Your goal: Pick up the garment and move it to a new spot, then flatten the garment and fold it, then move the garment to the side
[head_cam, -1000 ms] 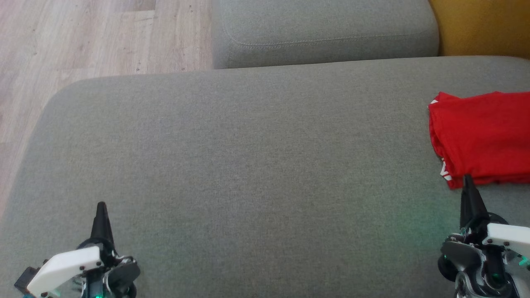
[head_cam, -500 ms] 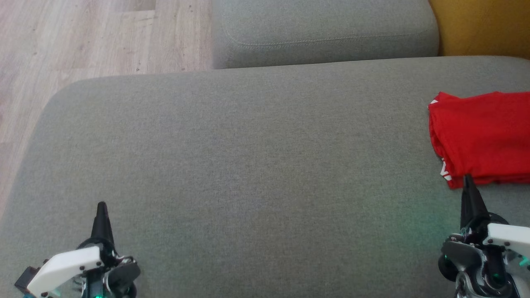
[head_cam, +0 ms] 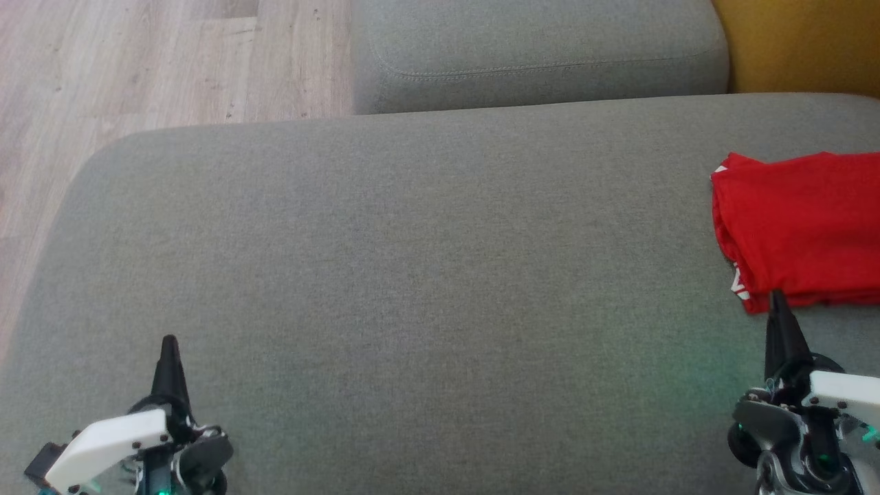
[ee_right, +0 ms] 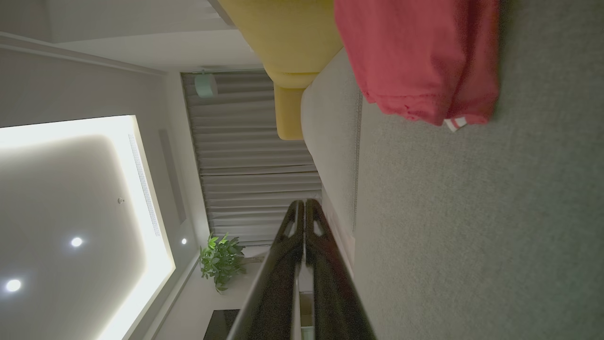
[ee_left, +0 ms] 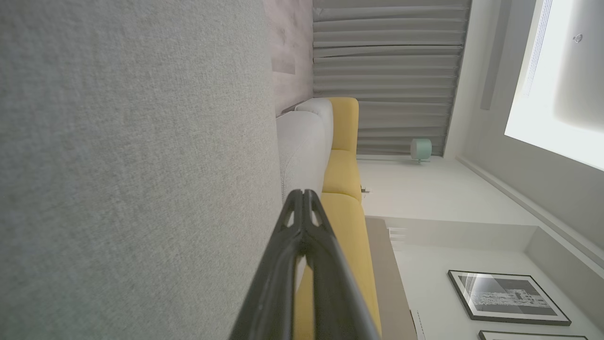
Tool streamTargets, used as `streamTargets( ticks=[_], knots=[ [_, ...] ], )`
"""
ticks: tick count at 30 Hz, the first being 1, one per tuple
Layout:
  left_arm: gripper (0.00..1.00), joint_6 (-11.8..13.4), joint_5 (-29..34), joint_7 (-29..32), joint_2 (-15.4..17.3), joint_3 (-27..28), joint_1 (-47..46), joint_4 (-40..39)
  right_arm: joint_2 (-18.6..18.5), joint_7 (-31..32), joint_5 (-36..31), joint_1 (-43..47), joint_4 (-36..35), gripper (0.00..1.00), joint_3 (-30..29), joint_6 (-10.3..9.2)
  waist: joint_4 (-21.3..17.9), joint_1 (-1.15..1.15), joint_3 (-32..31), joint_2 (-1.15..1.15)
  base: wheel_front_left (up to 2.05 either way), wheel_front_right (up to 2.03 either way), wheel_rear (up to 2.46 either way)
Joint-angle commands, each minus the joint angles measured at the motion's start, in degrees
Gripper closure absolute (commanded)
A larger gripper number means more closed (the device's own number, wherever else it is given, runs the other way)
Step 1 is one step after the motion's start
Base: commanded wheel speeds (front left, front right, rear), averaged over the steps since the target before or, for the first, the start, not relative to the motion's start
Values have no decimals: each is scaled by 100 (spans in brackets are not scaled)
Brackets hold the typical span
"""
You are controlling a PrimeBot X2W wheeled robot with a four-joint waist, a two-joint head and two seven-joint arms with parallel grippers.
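Garment (head_cam: 801, 227) lies folded on the sofa (head_cam: 412, 240), rightward; left pincer (head_cam: 168, 342) and right pincer (head_cam: 776, 297) point forward, tips together.

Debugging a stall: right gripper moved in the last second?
No. Right gripper tip lines up with the same spot on the garment edge as before.

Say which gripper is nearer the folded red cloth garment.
The right gripper, its tip by the near edge of the folded red cloth garment; the left gripper lies far off.
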Motion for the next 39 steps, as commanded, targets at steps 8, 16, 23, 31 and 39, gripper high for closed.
streamTargets(
  ticks=[8,16,23,31,39],
  knots=[
    [100,-36,73,21,24,233,-291,-164,-42,46,-39,-297,-178,100,113,-4,0,0,0,0,0,0,0],
    [100,-36,76,24,21,237,-292,-164,-40,49,-41,-298,-178,100,109,-4,0,0,0,0,0,0,0],
    [100,-36,79,27,18,241,-292,-164,-38,51,-44,-298,-178,100,106,-4,0,0,0,0,0,0,0],
    [100,-36,82,30,16,245,-292,-164,-36,54,-47,-298,-178,100,103,-4,0,0,0,0,0,0,0],
    [100,-36,85,33,13,248,-293,-164,-34,56,-49,-299,-178,100,100,-4,0,0,0,0,0,0,0]
  ],
)
